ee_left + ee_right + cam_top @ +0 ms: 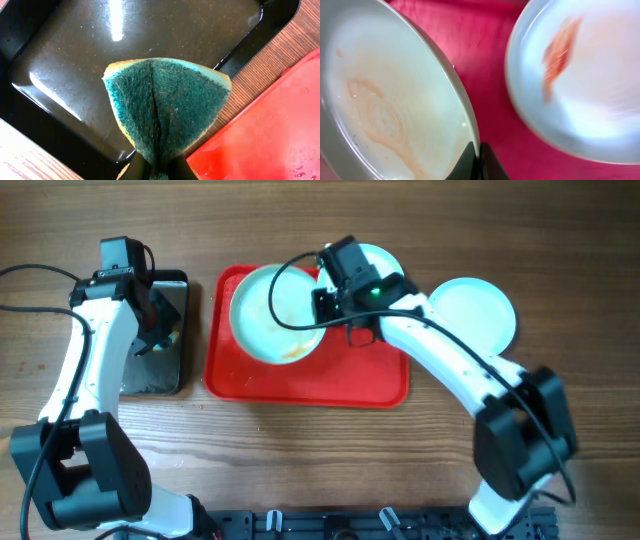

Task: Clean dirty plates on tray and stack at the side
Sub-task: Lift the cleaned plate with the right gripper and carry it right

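My right gripper [328, 308] [478, 161] is shut on the rim of a dirty plate [275, 312] [385, 110] with orange-brown smears, held tilted over the red tray [300, 380] [485, 60]. A second dirty plate [380, 260] [580, 80] with a sauce streak lies at the tray's far right, partly hidden by the arm. A third plate [472, 312] with no visible streaks lies on the table right of the tray. My left gripper [160, 330] [159, 172] is shut on a folded green sponge [167, 107] over the black tray [160, 375] [100, 60].
The black tray sits left of the red tray, a narrow strip of wooden table [260, 75] between them. Cables run along the table at the far left [30, 275].
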{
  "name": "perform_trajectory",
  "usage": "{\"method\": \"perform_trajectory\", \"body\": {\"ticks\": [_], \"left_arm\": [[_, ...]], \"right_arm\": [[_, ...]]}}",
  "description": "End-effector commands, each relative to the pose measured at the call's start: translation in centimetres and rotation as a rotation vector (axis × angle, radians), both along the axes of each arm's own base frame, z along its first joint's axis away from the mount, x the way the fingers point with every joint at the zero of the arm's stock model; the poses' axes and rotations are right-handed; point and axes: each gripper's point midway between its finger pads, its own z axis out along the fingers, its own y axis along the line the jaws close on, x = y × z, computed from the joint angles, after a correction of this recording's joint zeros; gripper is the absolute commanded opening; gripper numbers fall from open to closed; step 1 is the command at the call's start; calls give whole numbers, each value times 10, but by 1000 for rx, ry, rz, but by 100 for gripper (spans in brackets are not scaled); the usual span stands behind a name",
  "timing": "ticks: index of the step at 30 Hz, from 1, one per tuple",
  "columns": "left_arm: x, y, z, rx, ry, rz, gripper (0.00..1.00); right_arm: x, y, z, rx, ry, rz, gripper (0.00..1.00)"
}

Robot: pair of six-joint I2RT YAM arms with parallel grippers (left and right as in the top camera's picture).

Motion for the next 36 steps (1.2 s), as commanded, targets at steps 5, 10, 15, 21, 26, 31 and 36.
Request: {"method": "perform_trajectory", "body": {"ticks": [5,10,15,21,26,31,36], "left_arm": [[3,1,10,0,-30,-13,4],[3,1,9,0,-29,-13,4],[3,1,9,0,-29,-13,4],[3,1,9,0,-28,-13,4],[1,0,7,-1,-21,-13,4],[1,0,7,-1,-22,-13,4],[1,0,7,-1,-21,-13,4]], "right_arm": [[13,-31,48,-386,-302,24,4],[11,-19,69,-553,-450,66,4],[13,-15,99,-711,-604,43,4],[9,-17,150,-885,-787,-105,4],[-1,-15,182,-924,-879,-242,4],[-9,-12,204,-957,-920,-294,4],[-8,-9,211,-948,-937,-300,4]]}}
